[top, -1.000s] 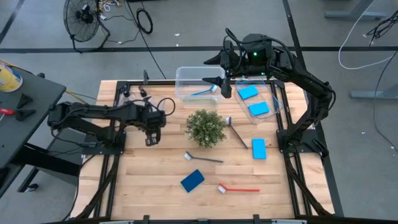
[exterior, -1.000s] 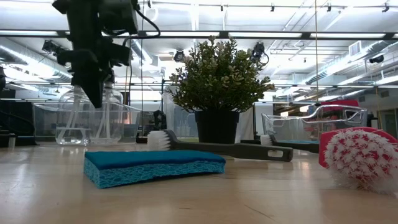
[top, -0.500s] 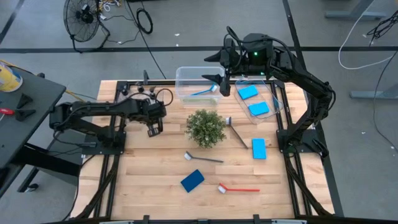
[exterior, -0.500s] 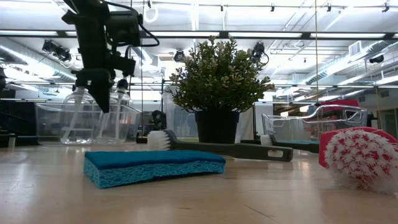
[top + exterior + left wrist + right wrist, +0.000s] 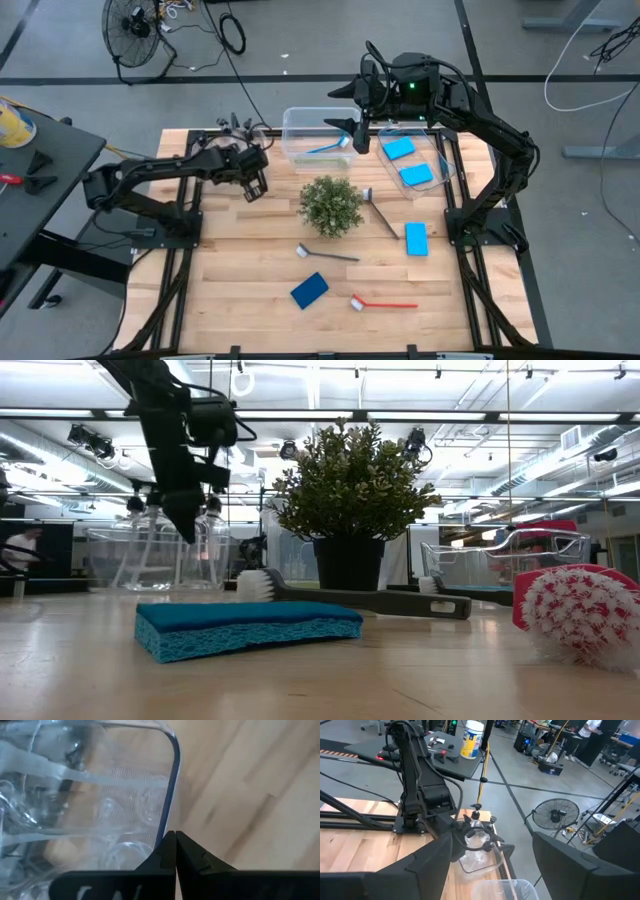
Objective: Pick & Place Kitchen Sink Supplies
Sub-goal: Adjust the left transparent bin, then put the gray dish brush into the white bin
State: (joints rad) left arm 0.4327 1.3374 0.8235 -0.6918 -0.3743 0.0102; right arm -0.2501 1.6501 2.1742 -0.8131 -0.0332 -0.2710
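My left gripper (image 5: 257, 186) is shut on the rim of a clear bin (image 5: 172, 775) at the far left, which holds clear bottles with black caps (image 5: 477, 839). My right gripper (image 5: 356, 128) hovers open and empty high over a second clear bin (image 5: 318, 135), where a blue brush (image 5: 328, 148) lies. A third bin (image 5: 447, 160) holds two blue sponges (image 5: 398, 148). On the table lie two more sponges (image 5: 310, 290) (image 5: 416, 238), two dark grey brushes (image 5: 327, 254) (image 5: 382, 212) and a red brush (image 5: 383, 303).
A bushy green plant in a dark pot (image 5: 331, 205) stands mid-table, between my left gripper and the loose brushes. Bare wood lies along the table's left and near sides. The black frame rails (image 5: 180, 250) run along the table's edges.
My left gripper has travelled toward the table's far edge, moving the bin of bottles along with it, turning a little as it went. It has stayed shut.
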